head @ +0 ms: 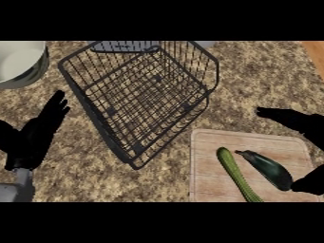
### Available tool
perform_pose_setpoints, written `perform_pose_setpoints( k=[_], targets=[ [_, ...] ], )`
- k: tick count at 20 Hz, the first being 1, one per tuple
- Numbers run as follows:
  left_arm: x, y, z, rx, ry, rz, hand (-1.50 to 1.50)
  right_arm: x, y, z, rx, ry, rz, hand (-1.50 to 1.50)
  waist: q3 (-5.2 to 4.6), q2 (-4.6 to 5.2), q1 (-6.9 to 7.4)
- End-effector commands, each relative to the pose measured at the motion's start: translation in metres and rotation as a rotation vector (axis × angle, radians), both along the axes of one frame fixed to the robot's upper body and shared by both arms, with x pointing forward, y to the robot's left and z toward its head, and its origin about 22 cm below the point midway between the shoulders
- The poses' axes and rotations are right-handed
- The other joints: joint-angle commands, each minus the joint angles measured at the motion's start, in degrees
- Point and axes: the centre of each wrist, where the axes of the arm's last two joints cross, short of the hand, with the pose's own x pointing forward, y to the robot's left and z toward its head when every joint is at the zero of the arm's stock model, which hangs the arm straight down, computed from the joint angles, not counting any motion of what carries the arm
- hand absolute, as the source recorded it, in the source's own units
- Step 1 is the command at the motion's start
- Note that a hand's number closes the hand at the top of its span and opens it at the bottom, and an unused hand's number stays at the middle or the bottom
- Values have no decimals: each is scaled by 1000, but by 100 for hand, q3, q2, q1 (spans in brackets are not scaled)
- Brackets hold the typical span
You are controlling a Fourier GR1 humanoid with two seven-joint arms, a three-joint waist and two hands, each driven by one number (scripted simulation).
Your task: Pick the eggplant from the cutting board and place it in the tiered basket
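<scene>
A: What is sitting nearest the lower edge?

B: The cutting board (pixel 252 166), lying at about five o'clock on the speckled table (pixel 262 80). The eggplant (pixel 270 169) is lying on it, dark and slanted, with a long green cucumber (pixel 237 180) lying just beside it on the left.

A: Is a hand touching the eggplant?

B: No. The right hand (pixel 319 135) is hovering at four o'clock over the board's right edge, its fingers (pixel 280 115) spread out toward the left and the thumb (pixel 317 179) sitting apart below, so the gap between them is facing the eggplant. It is holding nothing.

A: And the other hand?

B: The left hand (pixel 31 135) is resting at eight o'clock, fingers straight and lying close together, pointing up, thumb splayed out to the left.

A: Further out?

B: The tiered basket (pixel 143 97), black wire, is standing near the centre, reaching toward twelve o'clock and well apart from the eggplant. A pale bowl (pixel 10 62) is showing at ten o'clock.
</scene>
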Motion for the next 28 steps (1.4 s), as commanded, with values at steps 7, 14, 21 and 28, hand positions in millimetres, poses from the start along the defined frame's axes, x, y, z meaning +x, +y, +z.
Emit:
perform_pose_setpoints(
  k=[7,14,21,28],
  targets=[
    [2,-4,-12,11,-12,6,0,-22,57,31,-449,207,204,-150,7,20,-47],
    [-7,11,-5,-7,2,1,0,-34,68,-3,-437,191,73,-150,19,23,-53],
    [-14,-1,-5,3,-14,24,0,-35,62,-51,-514,200,16,-150,19,25,-53],
    [-4,-3,-2,-11,-13,2,0,-29,34,-97,-530,152,22,-150,20,31,-59]
  ],
)
